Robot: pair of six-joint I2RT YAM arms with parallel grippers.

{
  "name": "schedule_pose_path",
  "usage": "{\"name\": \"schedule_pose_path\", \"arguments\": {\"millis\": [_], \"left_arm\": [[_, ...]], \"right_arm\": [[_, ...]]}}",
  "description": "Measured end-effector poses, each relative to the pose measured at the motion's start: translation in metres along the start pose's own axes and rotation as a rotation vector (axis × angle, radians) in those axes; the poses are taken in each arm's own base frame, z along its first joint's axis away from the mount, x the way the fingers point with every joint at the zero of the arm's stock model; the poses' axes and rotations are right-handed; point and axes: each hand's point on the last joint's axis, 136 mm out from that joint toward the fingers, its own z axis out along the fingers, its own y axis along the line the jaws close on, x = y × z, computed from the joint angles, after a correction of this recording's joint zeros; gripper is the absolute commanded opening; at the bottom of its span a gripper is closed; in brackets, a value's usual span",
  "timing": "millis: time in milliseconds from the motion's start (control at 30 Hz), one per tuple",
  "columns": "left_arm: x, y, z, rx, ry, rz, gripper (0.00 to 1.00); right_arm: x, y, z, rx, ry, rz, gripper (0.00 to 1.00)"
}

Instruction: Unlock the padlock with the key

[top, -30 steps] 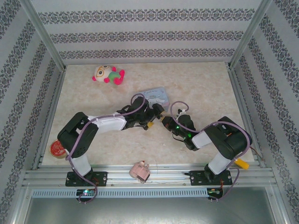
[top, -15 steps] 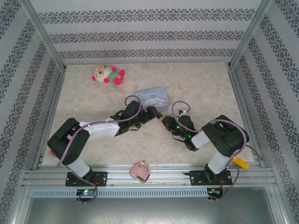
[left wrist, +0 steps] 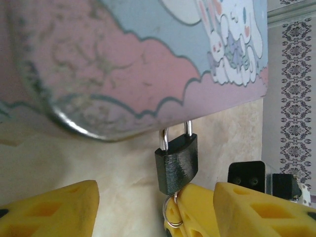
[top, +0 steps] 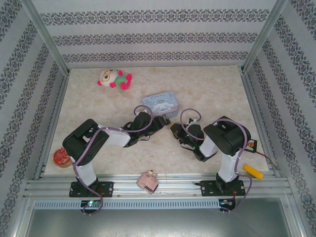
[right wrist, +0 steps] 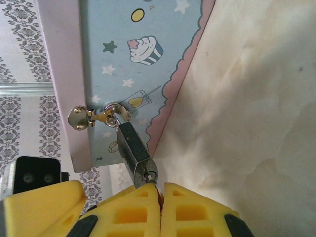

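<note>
I hold the right gripper (right wrist: 161, 195) clenched on the key, blade hidden, at lower centre, directly below the padlock (right wrist: 134, 153). Its long axis runs up-left to the tin (right wrist: 123, 59) hasp. The left gripper (left wrist: 155, 205) straddles it, jaws apart.

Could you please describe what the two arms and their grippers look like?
The left arm and right arm both have black joints, white link shells and looping lilac cables; a green light glows near the right wrist. The left gripper and right gripper have blocky yellow fingers with moulded recesses.
</note>
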Motion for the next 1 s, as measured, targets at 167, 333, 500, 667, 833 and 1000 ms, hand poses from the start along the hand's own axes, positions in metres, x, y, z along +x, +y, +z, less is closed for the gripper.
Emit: {"name": "schedule_pose_path", "arguments": {"millis": [167, 333, 500, 667, 833, 1000], "left_arm": [[0.0, 0.0, 0.006, 0.044, -0.017, -0.009, 0.55], [-0.001, -0.003, 0.011, 0.091, -0.031, -0.017, 0.52], [-0.001, -0.004, 0.015, 0.114, -0.033, -0.025, 0.46], [0.0, -0.003, 0.018, 0.13, -0.034, -0.038, 0.42], [-0.003, -0.008, 0.024, 0.166, -0.045, -0.05, 0.41], [-0.005, -0.014, 0.031, 0.197, -0.05, -0.068, 0.38]], "right_arm": [[0.0, 0.004, 0.0, -0.016, -0.002, 0.008, 0.0], [0.0, 0.004, 0.0, -0.017, -0.002, 0.025, 0.0], [0.0, 0.005, 0.0, -0.018, 0.003, 0.035, 0.0], [0.001, 0.006, 0.0, -0.022, 0.006, 0.048, 0.0], [0.0, 0.008, 0.0, -0.026, 0.005, 0.054, 0.0], [0.0, 0.009, 0.001, -0.029, 0.005, 0.07, 0.0]]}}
